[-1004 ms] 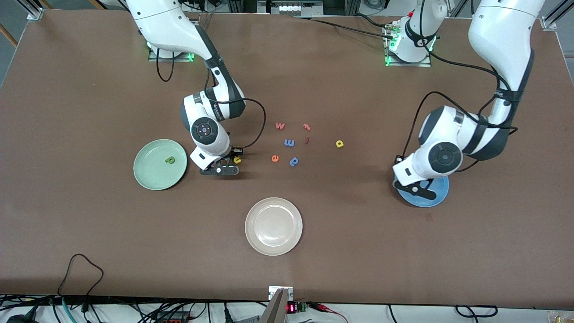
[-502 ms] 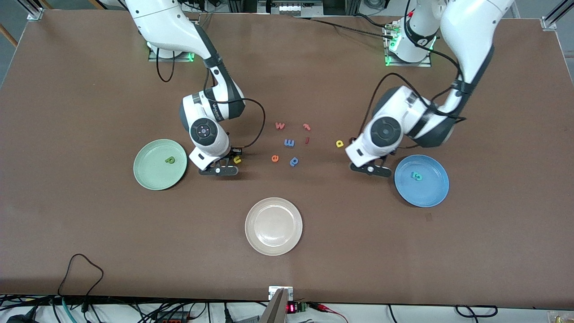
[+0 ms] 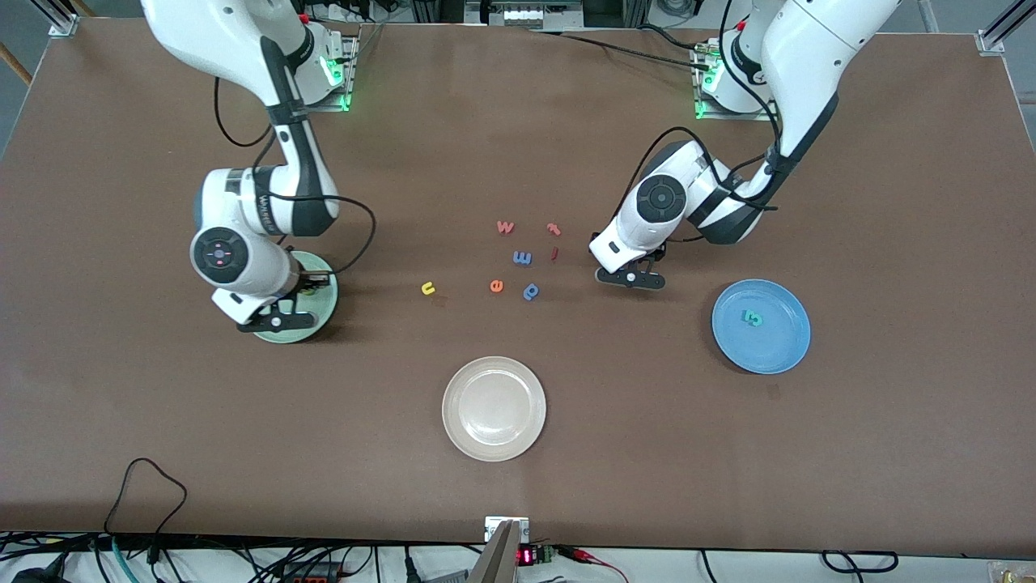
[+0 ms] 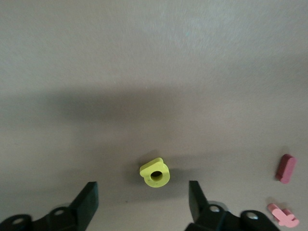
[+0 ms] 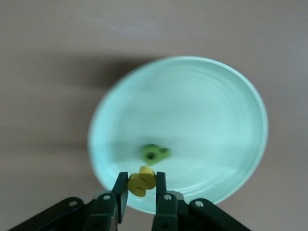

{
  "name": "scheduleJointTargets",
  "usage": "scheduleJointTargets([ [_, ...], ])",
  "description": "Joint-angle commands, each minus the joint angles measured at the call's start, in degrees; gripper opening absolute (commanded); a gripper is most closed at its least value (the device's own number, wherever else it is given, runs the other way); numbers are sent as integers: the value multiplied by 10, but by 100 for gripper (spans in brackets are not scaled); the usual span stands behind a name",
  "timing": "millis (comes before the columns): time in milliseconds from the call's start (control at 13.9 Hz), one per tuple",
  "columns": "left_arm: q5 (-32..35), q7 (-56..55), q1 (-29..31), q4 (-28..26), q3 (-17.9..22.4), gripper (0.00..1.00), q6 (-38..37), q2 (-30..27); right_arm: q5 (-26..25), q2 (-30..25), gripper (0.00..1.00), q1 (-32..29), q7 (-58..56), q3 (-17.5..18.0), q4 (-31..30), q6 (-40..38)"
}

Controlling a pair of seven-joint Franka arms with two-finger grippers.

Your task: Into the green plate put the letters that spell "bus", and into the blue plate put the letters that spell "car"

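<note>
Green plate [image 3: 324, 301]: toward the right arm's end of the table, mostly under the right gripper; a dark green letter [image 5: 154, 153] lies in it.
Right gripper [image 5: 140, 186]: over the green plate, fingers clamped on a yellow s [image 5: 141, 181].
Blue plate [image 3: 761, 326]: toward the left arm's end of the table; two teal letters [image 3: 753, 318] lie in it, touching each other.
Beige plate [image 3: 494, 409]: nearer the front camera than the loose letters, between the two coloured plates.
Left gripper [image 4: 143, 202]: over the table just above a yellow a [image 4: 155, 173], fingers apart on either side of it, not touching it.
Yellow u [image 3: 427, 287]: on the table between the green plate and the letter cluster.
Letter cluster: red w [image 3: 505, 227], red t [image 3: 554, 228], red i [image 3: 554, 253], blue m [image 3: 522, 257], orange e [image 3: 496, 285], blue p [image 3: 531, 291], all on the bare table.
</note>
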Motion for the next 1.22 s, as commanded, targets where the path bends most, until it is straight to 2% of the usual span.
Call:
scheduleJointTargets([
  [0, 20, -19, 5, -1, -4, 62, 26, 13, -5, -11, 7, -12, -41, -7, -50, 60],
  [72, 21, -19, 3, 0, -4, 61, 29, 22, -5, -5, 7, -15, -43, -7, -52, 74],
  [143, 21, -19, -1, 1, -2, 60, 29, 23, -4, 4, 13, -16, -43, -7, -52, 83],
  [215, 22, -19, -1, 1, -2, 59, 29, 23, -1, 8, 47, -21, -42, -6, -52, 91],
  [287, 33, -19, -2, 1, -1, 57, 29, 23, 4, 12, 99, -22, -34, -7, -49, 95],
  [359, 52, -19, -2, 1, -1, 51, 29, 28, 6, 7, 100, -12, -31, -7, -47, 90],
  [430, 69, -19, -2, 3, -1, 50, 29, 31, 6, -3, 100, -5, -12, -5, -46, 89],
  [574, 74, -19, -2, 4, -1, 39, 29, 32, 9, -10, 100, 26, 39, 1, -43, 89],
  [717, 75, -19, -2, 4, -1, 25, 29, 31, 73, -1, 100, 83, 100, 1, -24, 91],
  [789, 75, -18, 1, 6, -1, 19, 28, 27, 96, 13, 88, 103, 126, 1, -5, 91],
  [932, 75, -11, 10, 7, -2, 16, 9, -6, 105, 31, 73, 125, 155, 2, 12, 96],
  [1004, 75, 1, 20, 16, -1, 16, -22, -24, 122, 41, 66, 135, 157, 5, 20, 100],
  [1148, 75, 92, 62, 82, -8, 17, -153, -36, 193, 67, 64, 152, 177, 18, 40, 103],
])
